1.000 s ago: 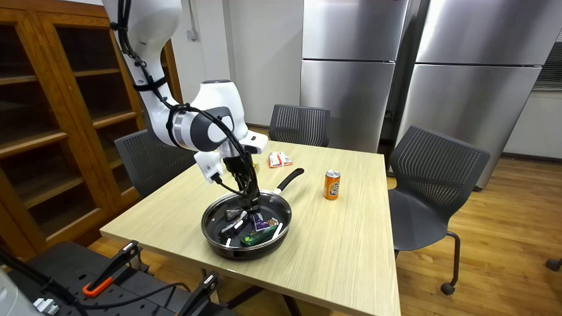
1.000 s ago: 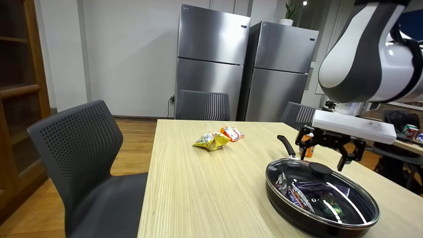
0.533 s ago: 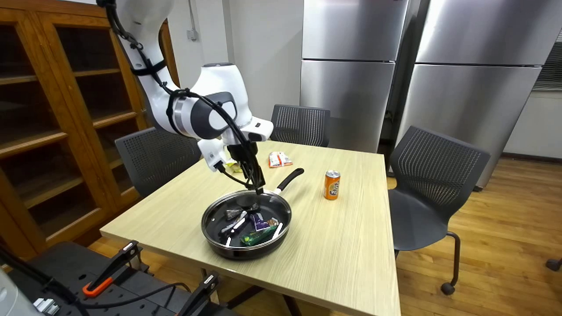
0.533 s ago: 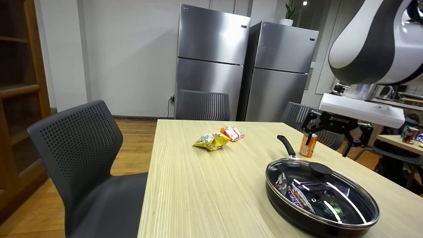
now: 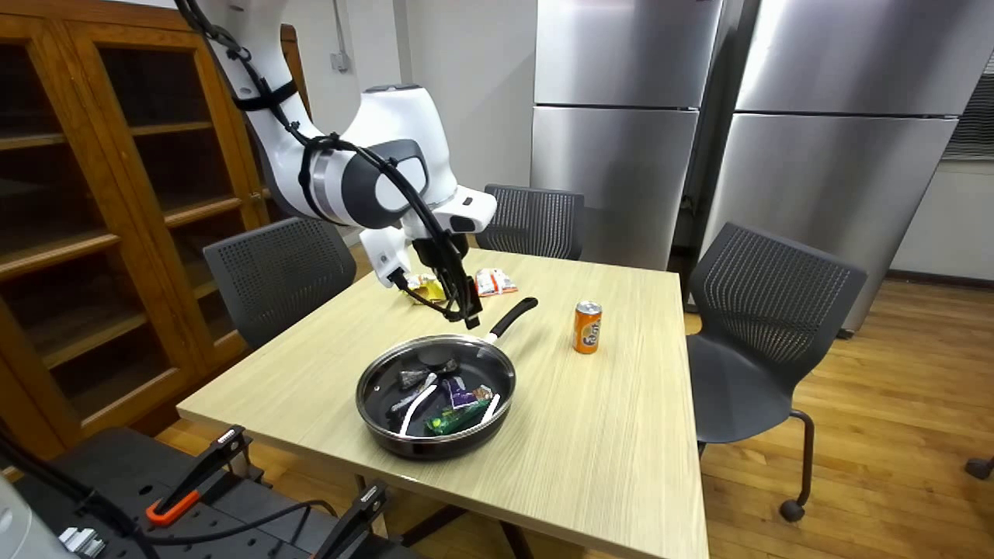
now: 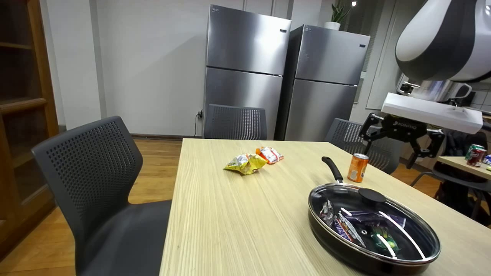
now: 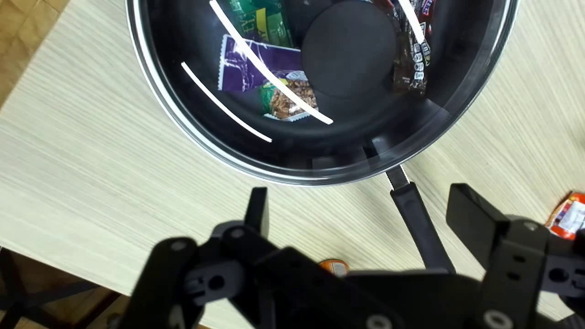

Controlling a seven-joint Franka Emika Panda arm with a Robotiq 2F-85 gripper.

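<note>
Lifted higher than a moment ago, the Robotiq gripper (image 7: 359, 202) has left the lid's black knob (image 6: 372, 195) and drawn back from the near edge of the desk (image 5: 613, 442), while the frying pan (image 5: 437, 449) sits as it did. Its jaws stand wide apart above the side where the pan's black handle (image 5: 514, 317) leaves the rim; in the wrist view, that handle shows through the gap between them. In an exterior view, the pan rests close to the near edge, between its two corners, with the handle pointing toward the far edge. A glass lid (image 6: 374, 222) covers it, and beneath show a purple wrapper (image 7: 274, 57), a green snack-bar wrapper (image 7: 276, 29) and brown candy wrappers (image 7: 406, 68). An orange Fanta can (image 5: 588, 328) stands upright between the handle and the right edge. Nearer the far edge lies a crumpled yellow bag (image 6: 247, 164), with an orange-and-white bag (image 6: 272, 155) close by. Dark gray chairs (image 5: 776, 303) stand along the left, far and right edges, and two stainless-steel refrigerators (image 5: 613, 171) rise beyond the far edge. Past the left edge is a wooden cabinet (image 5: 147, 225) with glass doors.
</note>
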